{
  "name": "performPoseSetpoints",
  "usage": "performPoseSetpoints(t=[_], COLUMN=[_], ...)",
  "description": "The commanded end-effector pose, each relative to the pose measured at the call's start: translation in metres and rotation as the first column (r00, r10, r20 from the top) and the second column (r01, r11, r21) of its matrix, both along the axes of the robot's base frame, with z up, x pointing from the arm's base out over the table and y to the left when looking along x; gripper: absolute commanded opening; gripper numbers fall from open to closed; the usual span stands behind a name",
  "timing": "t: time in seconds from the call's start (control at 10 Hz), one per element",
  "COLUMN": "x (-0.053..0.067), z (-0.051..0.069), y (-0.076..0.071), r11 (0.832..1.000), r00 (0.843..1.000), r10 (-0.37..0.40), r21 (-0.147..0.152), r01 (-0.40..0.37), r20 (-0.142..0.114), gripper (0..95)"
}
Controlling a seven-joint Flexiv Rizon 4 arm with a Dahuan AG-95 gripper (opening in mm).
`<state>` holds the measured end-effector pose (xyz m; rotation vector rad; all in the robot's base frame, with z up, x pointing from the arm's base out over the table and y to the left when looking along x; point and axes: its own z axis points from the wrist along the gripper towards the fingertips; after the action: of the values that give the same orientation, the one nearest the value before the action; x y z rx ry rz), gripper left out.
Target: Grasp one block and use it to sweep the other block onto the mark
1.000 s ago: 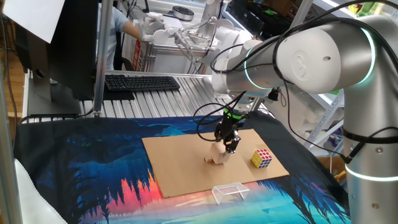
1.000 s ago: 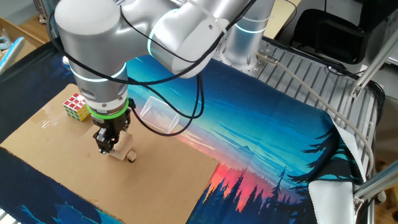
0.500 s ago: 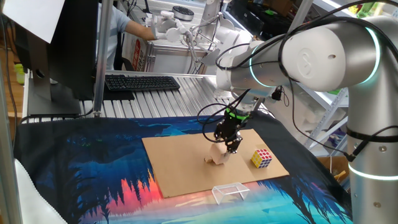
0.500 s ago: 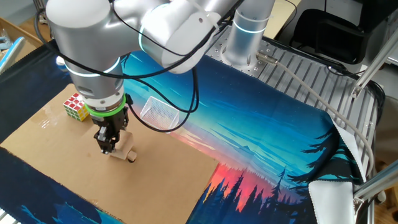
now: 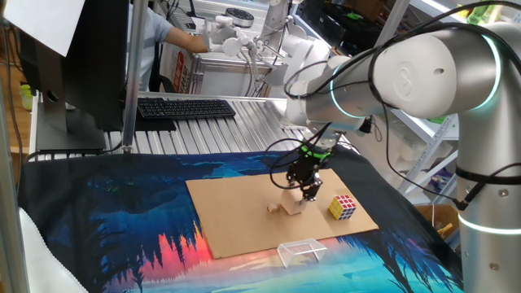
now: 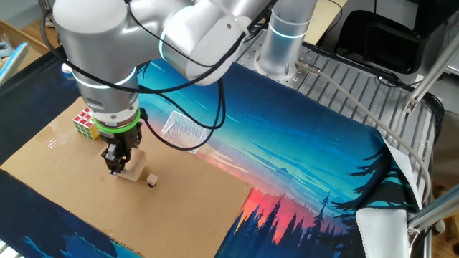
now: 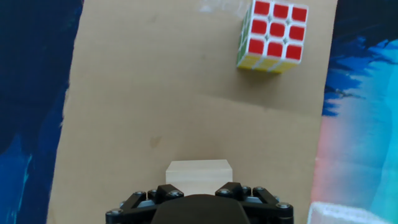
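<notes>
The plain tan wooden cube (image 5: 295, 204) sits low on the brown cardboard sheet (image 5: 236, 212). My gripper (image 5: 304, 192) is shut on it from above. The cube also shows in the other fixed view (image 6: 130, 170) under my gripper (image 6: 115, 166), and in the hand view (image 7: 199, 172) between my gripper's (image 7: 199, 191) jaws. The tiny rounded tan piece (image 5: 273, 210) lies on the cardboard just left of the cube, a small gap apart; in the other fixed view it (image 6: 150, 180) lies to the cube's right. I can make out the dark round mark in the other fixed view, right at the tiny piece's foot.
A multicoloured puzzle cube (image 5: 343, 207) stands on the cardboard's right side, also seen in the other views (image 6: 86, 123) (image 7: 272, 36). A clear plastic rectangular frame (image 5: 299, 251) lies at the cardboard's near edge (image 6: 183, 132). A printed blue cloth (image 5: 122, 220) surrounds the cardboard.
My gripper has carried the tan cube away from the tiny piece, toward the puzzle cube. The two touched before; now a gap shows. The tiny piece has stayed put.
</notes>
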<state>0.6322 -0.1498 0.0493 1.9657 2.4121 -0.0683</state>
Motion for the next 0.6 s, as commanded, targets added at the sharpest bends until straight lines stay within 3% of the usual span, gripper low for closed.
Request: performPoseSetpoints(t=[0.1,0.3,0.6], x=[-0.001,-0.009,-0.028], z=[0.003,0.011,0.019], y=[-0.004,-0.006,-0.007], r11=[0.997,0.995,0.994], r00=[0.998,0.997,0.997], r10=[0.058,0.065,0.049], r21=[0.044,0.085,0.099], r01=[-0.057,-0.061,-0.043], r20=[-0.030,-0.045,-0.061], gripper=[0.0,0.0,0.0])
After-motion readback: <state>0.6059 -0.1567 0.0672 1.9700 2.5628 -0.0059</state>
